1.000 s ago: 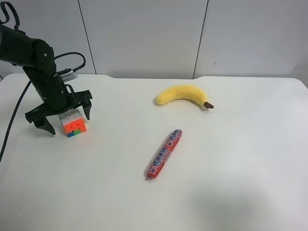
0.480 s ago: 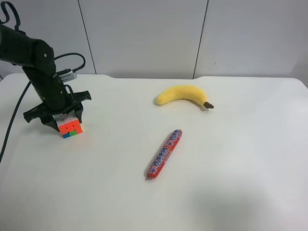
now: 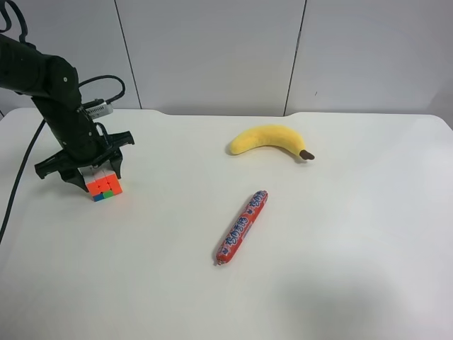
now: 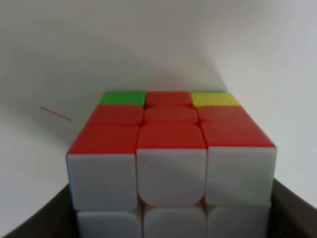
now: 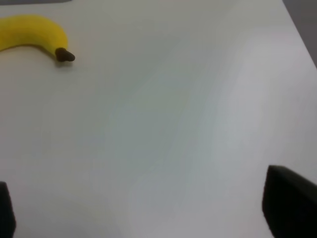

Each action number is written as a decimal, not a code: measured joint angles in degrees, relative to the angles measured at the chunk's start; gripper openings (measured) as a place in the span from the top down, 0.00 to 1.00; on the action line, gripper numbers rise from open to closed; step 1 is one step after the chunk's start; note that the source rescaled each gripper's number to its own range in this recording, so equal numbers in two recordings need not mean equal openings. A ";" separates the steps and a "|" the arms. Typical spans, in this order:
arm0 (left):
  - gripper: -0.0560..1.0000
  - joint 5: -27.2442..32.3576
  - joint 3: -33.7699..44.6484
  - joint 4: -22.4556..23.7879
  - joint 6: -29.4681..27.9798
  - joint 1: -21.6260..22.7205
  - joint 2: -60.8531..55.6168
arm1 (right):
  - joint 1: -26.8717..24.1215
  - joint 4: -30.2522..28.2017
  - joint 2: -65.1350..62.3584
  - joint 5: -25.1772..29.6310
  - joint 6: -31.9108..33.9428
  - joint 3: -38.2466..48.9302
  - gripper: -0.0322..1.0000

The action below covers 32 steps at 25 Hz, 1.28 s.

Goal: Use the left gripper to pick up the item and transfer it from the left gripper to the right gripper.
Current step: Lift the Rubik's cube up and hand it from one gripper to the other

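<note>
Where the item sits: item (image 3: 104, 185), a small puzzle cube, is near the table (image 3: 340, 269) edge on the left arm's side, toward the far corner of that side, between the left claw's fingers.
Left gripper: left gripper (image 3: 94, 177) is pinching the item, with one finger on each of two opposite sides. The claw points down from a bulky black arm.
Left wrist view: the item fills the frame with its white face toward the lens. Beyond that is a red-orange face with one green and one yellow sticker in its far row. Dark fingers (image 4: 32, 223) touch the item at both lower corners.
Table contact: cannot tell whether the item rests on the surface or is just off it.
Item faces, high view: white on top, orange-red side toward the camera, blue and green in the bottom row.
Right gripper: right gripper (image 5: 148, 210) is spread wide. Only two dark fingertips show, with nothing between them and bare table below. It is not in the high view.
Banana: banana (image 3: 269, 138) is yellow and lies near the middle of the far edge, well apart from the item.
Sausage stick: sausage stick (image 3: 242, 227) is red-wrapped and lies diagonally mid-table, between the banana and the near edge, touching nothing.
Cable: a thin black cable (image 3: 21, 170) runs down past the left arm's side edge. A silver plug (image 3: 99, 108) sits on the arm above the claw.
</note>
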 joint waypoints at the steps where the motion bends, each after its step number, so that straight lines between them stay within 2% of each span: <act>1: 0.94 0.15 0.00 -0.33 0.56 0.00 -0.95 | 0.00 0.00 0.00 0.00 0.00 0.00 0.00; 8: 0.94 3.83 0.00 -4.29 8.02 0.00 -7.71 | 0.00 0.00 0.00 0.00 0.00 0.00 0.00; 19: 0.94 10.35 0.00 -15.96 24.77 0.00 -16.72 | 0.00 0.00 0.00 0.00 0.00 0.00 0.00; 28: 0.94 18.60 0.00 -29.80 42.54 0.00 -22.73 | 0.00 0.00 0.00 0.00 0.00 0.00 0.00; 32: 0.94 21.30 0.00 -34.60 48.27 0.00 -24.21 | 0.00 0.00 0.00 0.00 0.00 0.00 0.00</act>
